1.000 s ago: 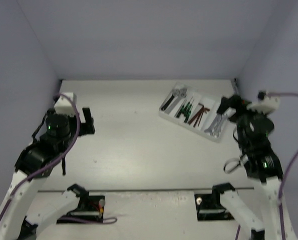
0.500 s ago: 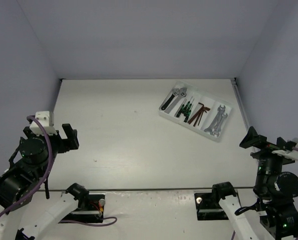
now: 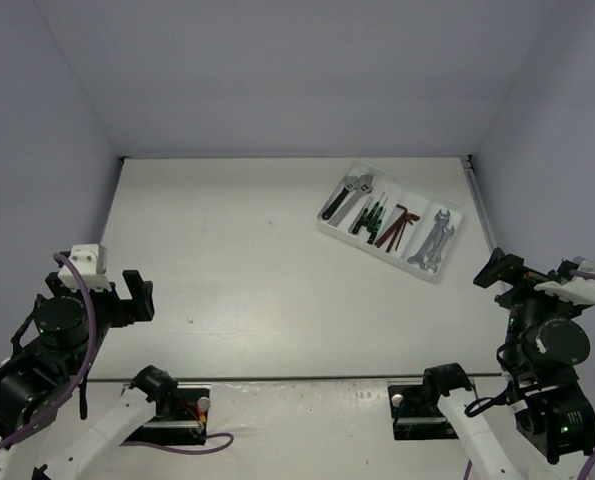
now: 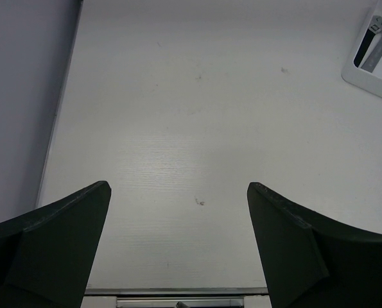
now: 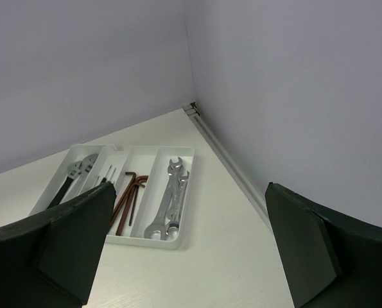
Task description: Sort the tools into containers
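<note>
4 tray compartments (image 5: 146,242) hold tools (image 5: 169,204); left hand (image 4: 178,187), right hand (image 5: 191,187) gape.

Shiny metal wrenches (image 5: 170,196), translucent white plastic tray (image 5: 146,242), matt pale wood-grain table (image 4: 178,128), matt dark jaws

Tray (image 3: 377,253): translucent white, rectangular, four long parallel compartments. It sits flat at about 2 o'clock on the desk (image 3: 237,260), long axis running 10 to 4 o'clock.

Contents, from the 10 o'clock side across to the 4 o'clock side, one kind per compartment:
- Adjustable wrenches (image 3: 345,196): one silver with a black handle, one all silver, lying flat, heads toward 1 o'clock.
- Screwdrivers (image 3: 369,216): thin, green and black, bunched lengthwise.
- Hex keys (image 3: 397,228): reddish-brown, L-shaped, bends at the 1 o'clock end.
- Open-end wrenches (image 3: 433,242): silver, side by side, touching.

All tools lie inside the tray.
</note>
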Controlling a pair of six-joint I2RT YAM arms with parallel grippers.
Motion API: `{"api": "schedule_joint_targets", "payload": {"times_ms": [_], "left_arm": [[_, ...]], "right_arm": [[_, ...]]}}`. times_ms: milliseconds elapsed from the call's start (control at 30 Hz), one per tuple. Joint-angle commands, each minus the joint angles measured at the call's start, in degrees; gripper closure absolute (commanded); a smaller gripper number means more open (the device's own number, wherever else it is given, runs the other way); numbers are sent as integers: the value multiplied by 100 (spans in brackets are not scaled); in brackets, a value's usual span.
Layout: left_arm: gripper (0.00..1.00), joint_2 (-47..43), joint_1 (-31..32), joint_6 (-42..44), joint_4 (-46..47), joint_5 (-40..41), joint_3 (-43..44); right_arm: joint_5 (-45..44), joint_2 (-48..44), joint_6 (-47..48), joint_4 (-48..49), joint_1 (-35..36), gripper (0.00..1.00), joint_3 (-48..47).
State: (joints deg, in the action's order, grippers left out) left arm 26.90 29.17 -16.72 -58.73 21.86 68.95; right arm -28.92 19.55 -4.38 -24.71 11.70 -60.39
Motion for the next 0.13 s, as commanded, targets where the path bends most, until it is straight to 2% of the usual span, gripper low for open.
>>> {"api": "schedule_joint_targets", "payload": {"times_ms": [0, 100], "left_arm": [[14, 39, -25, -59, -32, -147, 46], [14, 22, -29, -170, -131, -100, 65]], "right_arm": [[181, 200, -98, 252, 31, 0, -261], [371, 295, -242, 183, 30, 0, -365]]}}
